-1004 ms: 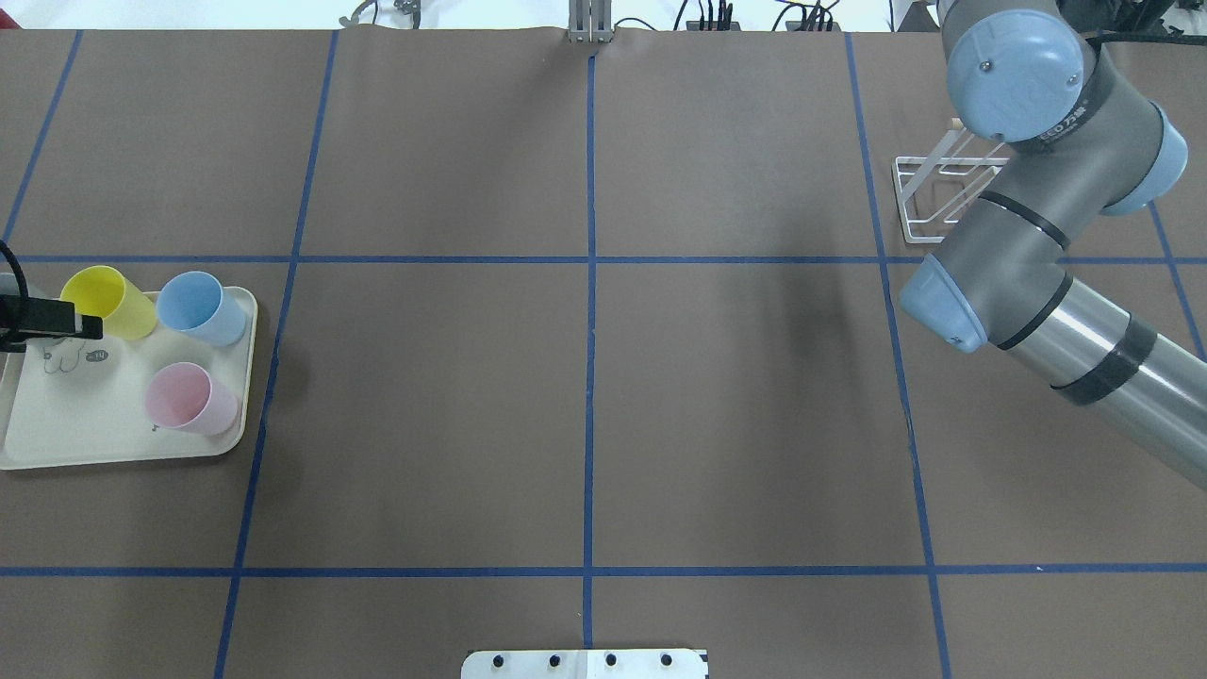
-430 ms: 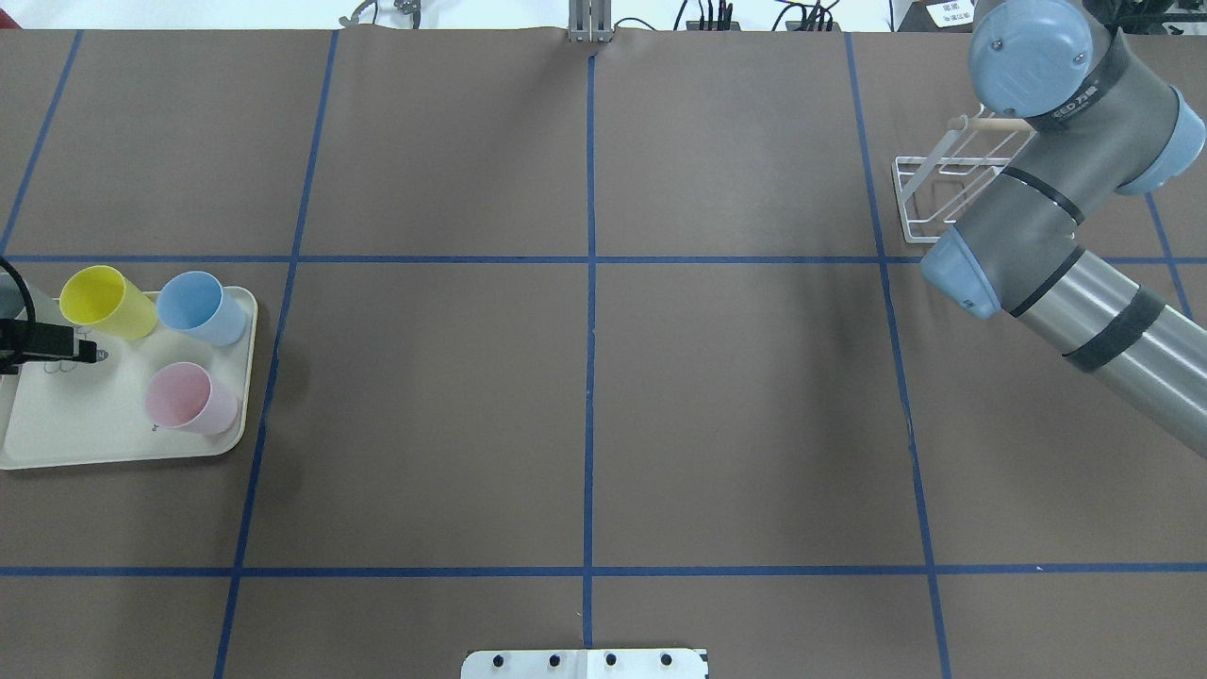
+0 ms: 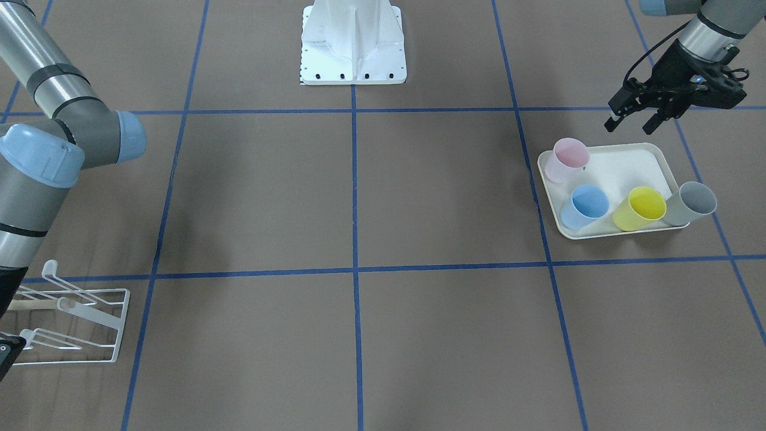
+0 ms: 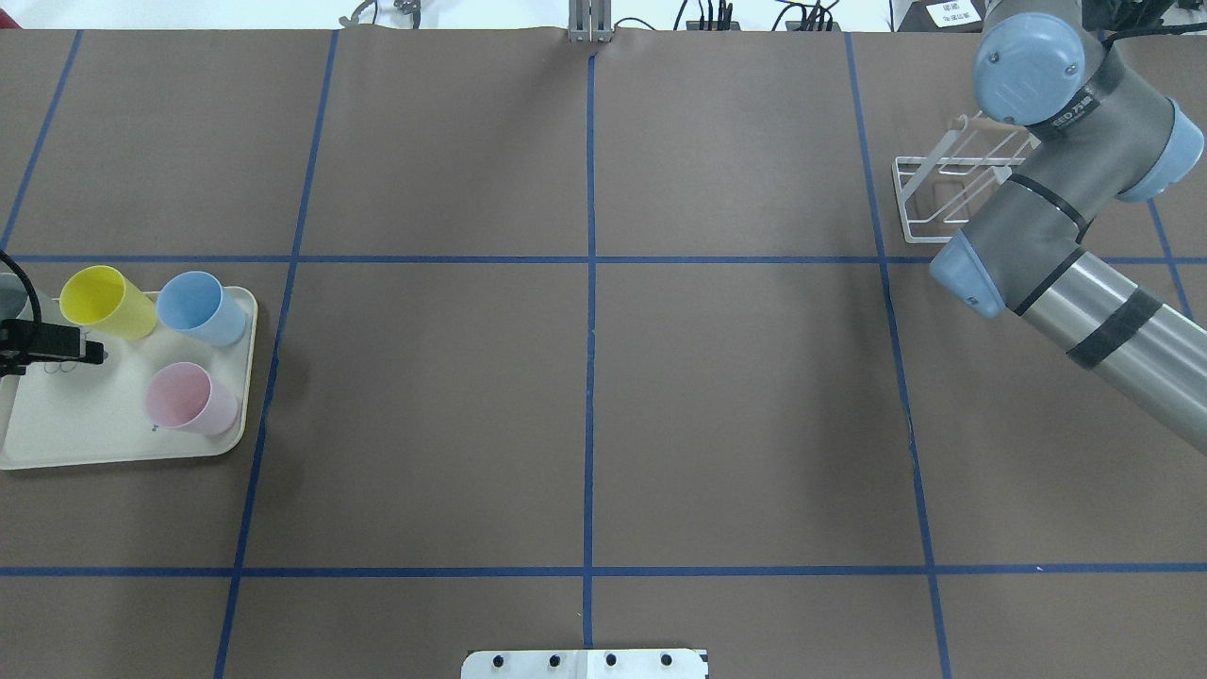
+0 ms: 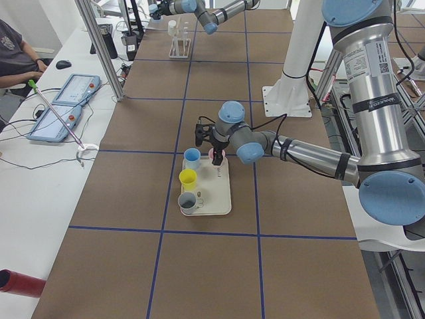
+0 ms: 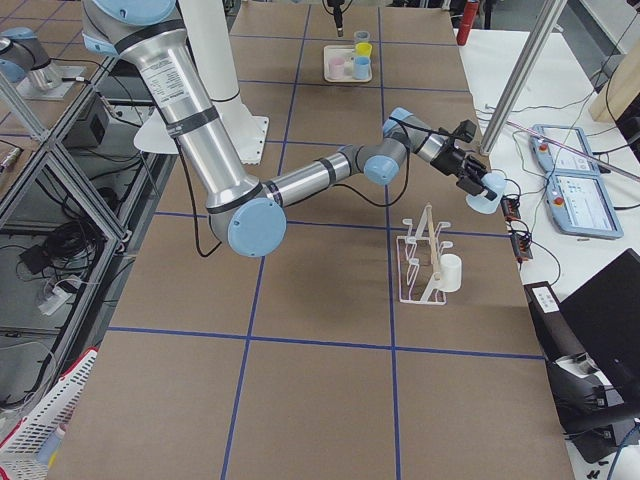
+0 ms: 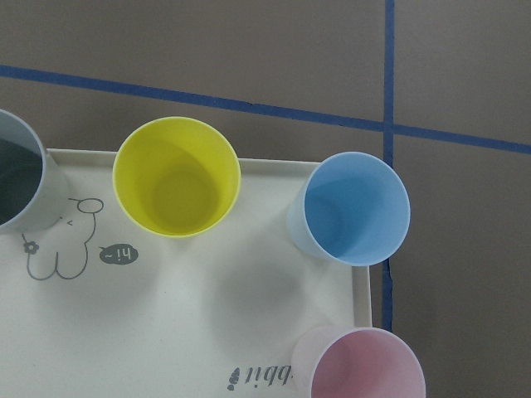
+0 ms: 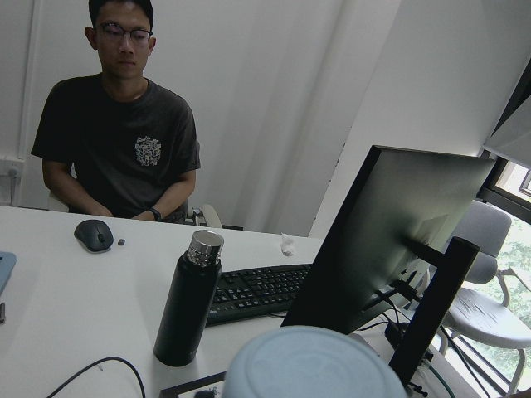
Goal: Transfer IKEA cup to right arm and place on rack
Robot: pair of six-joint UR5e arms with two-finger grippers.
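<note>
Pink [image 3: 570,157], blue [image 3: 588,203], yellow [image 3: 643,206] and grey [image 3: 694,202] cups stand on the cream tray [image 3: 622,170]. My left gripper [image 3: 627,127] hovers open and empty over the tray's robot-side edge. Its wrist view looks down on the yellow [image 7: 177,189] and blue [image 7: 357,207] cups. The right arm [image 4: 1047,217] reaches past the table's far edge. There its gripper [image 6: 468,178] carries a pale blue IKEA cup [image 6: 489,192], whose body [image 8: 311,365] fills the bottom of the right wrist view. The white wire rack [image 6: 422,262] holds one white cup [image 6: 450,272].
A person [image 8: 116,141] sits behind the white desk with a black bottle [image 8: 189,298], keyboard [image 8: 257,290] and monitor [image 8: 390,240]. Two tablets [image 6: 575,195] lie on that desk. The robot's white base [image 3: 353,42] stands at the table's robot side.
The right arm's elbow swung toward the back right, uncovering more of the rack. My left gripper slid away from the yellow cup toward the robot's side of the tray.
</note>
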